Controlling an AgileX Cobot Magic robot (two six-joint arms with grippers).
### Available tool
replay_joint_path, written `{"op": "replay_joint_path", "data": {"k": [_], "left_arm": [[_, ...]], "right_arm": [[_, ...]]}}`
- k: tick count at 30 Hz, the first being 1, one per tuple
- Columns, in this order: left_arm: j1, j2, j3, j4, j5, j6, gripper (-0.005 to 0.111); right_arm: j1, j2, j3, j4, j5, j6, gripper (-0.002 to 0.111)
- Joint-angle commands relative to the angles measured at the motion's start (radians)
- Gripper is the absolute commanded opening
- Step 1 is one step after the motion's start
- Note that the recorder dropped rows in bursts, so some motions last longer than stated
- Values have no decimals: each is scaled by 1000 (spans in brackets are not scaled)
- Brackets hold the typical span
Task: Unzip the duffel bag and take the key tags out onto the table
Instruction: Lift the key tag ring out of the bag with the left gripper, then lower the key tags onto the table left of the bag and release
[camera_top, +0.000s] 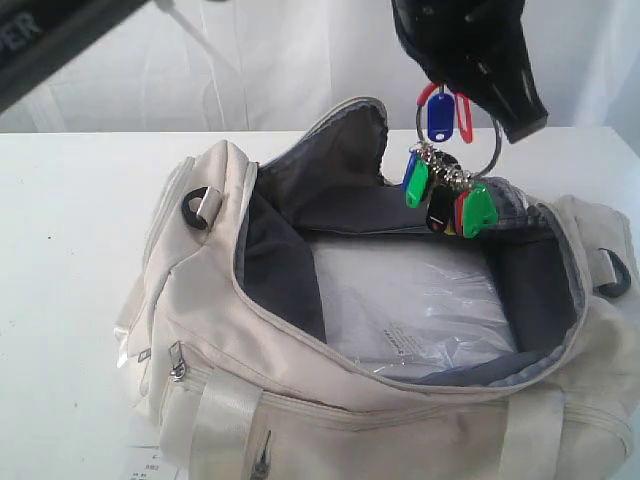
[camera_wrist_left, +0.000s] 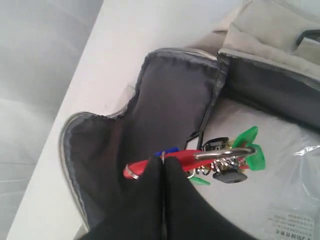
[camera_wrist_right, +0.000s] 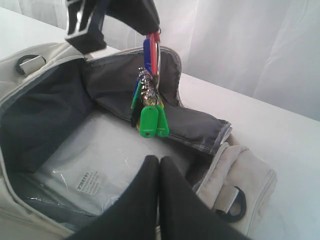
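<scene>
The cream duffel bag (camera_top: 200, 330) lies unzipped on the white table (camera_top: 70, 220), its dark grey flap (camera_top: 340, 170) thrown back. My left gripper (camera_top: 437, 88) hangs above the opening, shut on the red tag of the key tags (camera_top: 445, 195); the metal ring with its green, blue and black tags dangles clear of the bag. The left wrist view has the same grip (camera_wrist_left: 163, 162) on the key tags (camera_wrist_left: 225, 155). In the right wrist view the key tags (camera_wrist_right: 150, 117) hang ahead of my right gripper (camera_wrist_right: 159, 160), which is shut and empty over the bag's interior.
A clear plastic-wrapped white packet (camera_top: 400, 300) lies flat inside the bag. Metal D-rings (camera_top: 200, 205) sit at both ends of the bag. Bare tabletop stretches left of and behind the bag. A white curtain closes off the back.
</scene>
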Motion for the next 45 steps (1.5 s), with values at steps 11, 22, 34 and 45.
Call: {"op": "replay_joint_path", "data": {"k": [11, 22, 34, 45], "left_arm": [[3, -236, 159, 50, 90, 28, 0], [79, -475, 504, 144, 90, -76, 0], [264, -741, 917, 144, 90, -126, 0], [420, -859, 1336, 142, -76, -163, 0]], "right_arm": [[1, -5, 4, -12, -6, 0, 0], [1, -5, 4, -12, -6, 0, 0], [1, -5, 4, -15, -6, 0, 0], [1, -5, 38, -14, -39, 0, 0]]}}
